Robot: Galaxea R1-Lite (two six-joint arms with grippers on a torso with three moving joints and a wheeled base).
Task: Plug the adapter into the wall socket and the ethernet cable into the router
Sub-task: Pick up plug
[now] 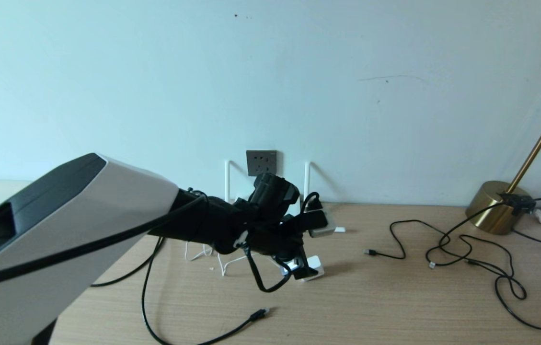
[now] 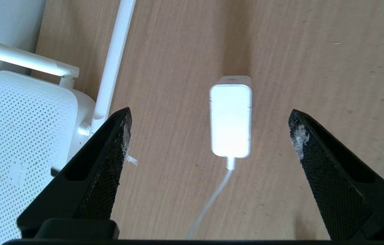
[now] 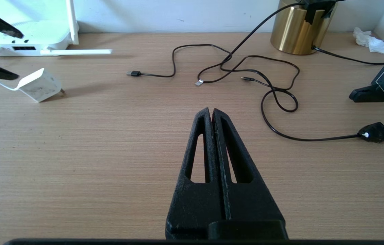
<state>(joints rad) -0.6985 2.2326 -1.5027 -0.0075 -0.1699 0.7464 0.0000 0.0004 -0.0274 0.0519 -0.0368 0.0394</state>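
The left gripper point(image 2: 212, 136) hangs over the desk point(image 1: 395, 297) with its jaws spread wide and nothing between them. Centred in the wrist view lies the adapter point(image 2: 231, 119), flat on the wood with daylight on both sides, its thin white cord point(image 2: 212, 200) trailing toward the bottom of the frame. So no grasp yet, only a line-up.

In the head view the wall socket point(image 1: 261, 163) sits at centre on the wall, bare, nothing plugged in. The router point(image 2: 25, 136) rests at the left edge of the left wrist view, just beside one finger, antennas sprawled. The ethernet cable point(image 1: 232, 330) lies loose at lower centre of the head view, its plug pointing at nothing.

The right gripper point(image 3: 214, 114) is clenched shut on nothing, parked low over bare wood, well away from the action.

By my reckoning both halves of the job are undone: the adapter must be gripped and seated, then the cable.
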